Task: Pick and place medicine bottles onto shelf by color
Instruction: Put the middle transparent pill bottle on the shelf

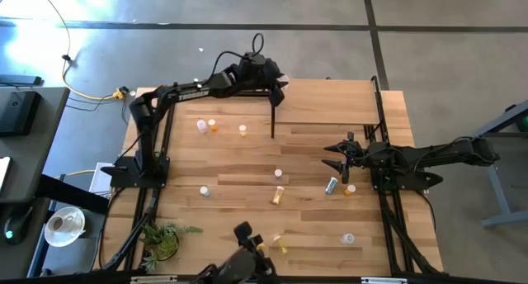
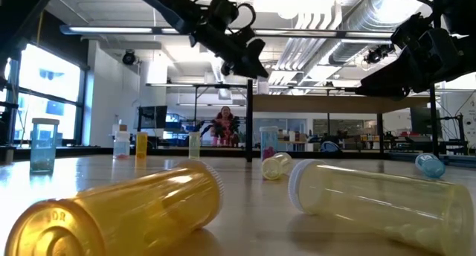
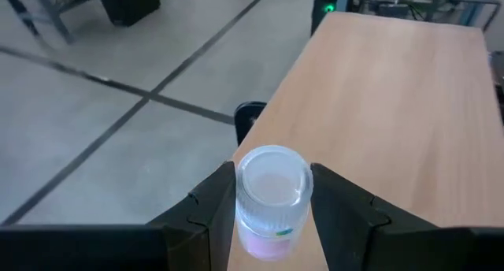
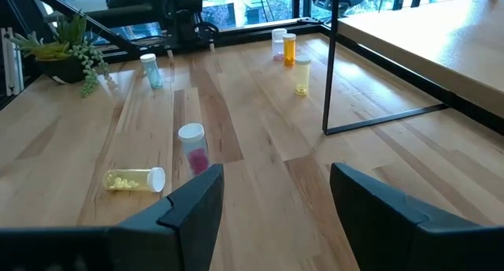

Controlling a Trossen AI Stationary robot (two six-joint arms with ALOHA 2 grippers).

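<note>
Tabletop [image 1: 313,160] strewn with bottles [image 1: 278,195]; black post [image 1: 273,111] beside left pincer [image 1: 277,84].

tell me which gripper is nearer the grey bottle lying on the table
Right. The right gripper hovers just beside the grey bottle; the left gripper is far off over the shelf.

"TROSSEN" is printed in white along the left arm [image 1: 194,89] in the high view; nothing else can really be read.
</note>
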